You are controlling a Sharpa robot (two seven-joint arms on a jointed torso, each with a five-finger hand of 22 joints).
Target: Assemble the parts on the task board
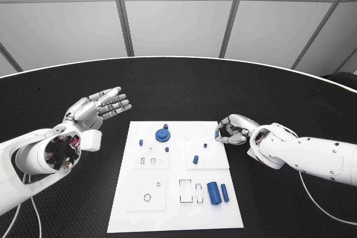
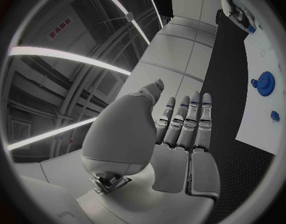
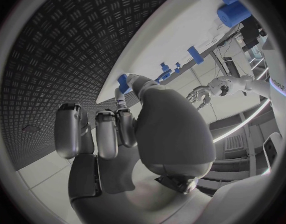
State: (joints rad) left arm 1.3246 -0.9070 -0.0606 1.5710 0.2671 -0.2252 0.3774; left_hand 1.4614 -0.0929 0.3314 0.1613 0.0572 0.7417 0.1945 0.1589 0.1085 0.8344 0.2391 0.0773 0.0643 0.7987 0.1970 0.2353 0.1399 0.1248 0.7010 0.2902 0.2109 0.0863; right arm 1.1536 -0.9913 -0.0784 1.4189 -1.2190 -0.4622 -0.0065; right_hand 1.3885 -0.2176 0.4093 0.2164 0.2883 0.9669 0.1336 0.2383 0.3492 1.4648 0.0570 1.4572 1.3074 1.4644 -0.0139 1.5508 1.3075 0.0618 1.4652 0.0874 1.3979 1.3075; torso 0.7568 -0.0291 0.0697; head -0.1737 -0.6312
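Silver fingers of the left hand (image 1: 99, 107) are spread and empty, raised over the black desk (image 1: 67, 88) to the left of the task board (image 1: 175, 207), well apart from it. In the left wrist view the same hand (image 2: 180, 129) shows its fingers straight and side by side, nothing in them.

On the white board, at its far part, stands a blue gear-like part (image 1: 162, 134) with a small knob on top; a small blue peg (image 1: 141, 142) stands left of it and another (image 1: 167, 149) just nearer. A short blue peg (image 1: 195, 158) stands toward the middle. Near the board's right edge two blue cylinders (image 1: 217, 191) lie side by side.

The right hand (image 1: 232, 130) sits at the board's far right edge, fingers curled in. The right wrist view shows a small blue part (image 3: 123, 82) at its fingertips (image 3: 125, 104), pinched as far as can be made out; the palm hides most of the grip.
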